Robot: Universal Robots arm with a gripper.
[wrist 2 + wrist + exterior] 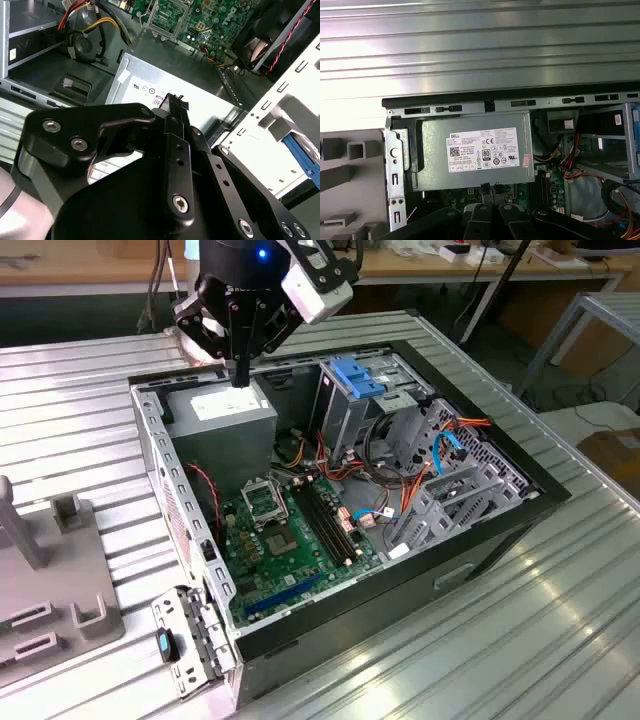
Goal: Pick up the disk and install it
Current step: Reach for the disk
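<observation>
Over the grey box, the closed tool points straight down.

Ribbed metal table — bearing computer case, grey fixture.

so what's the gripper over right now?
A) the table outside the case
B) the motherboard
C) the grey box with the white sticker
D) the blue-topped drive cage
C: in the exterior view the gripper hangs above the grey box with the white sticker, and the second wrist view shows its tips against that box's label.
</observation>
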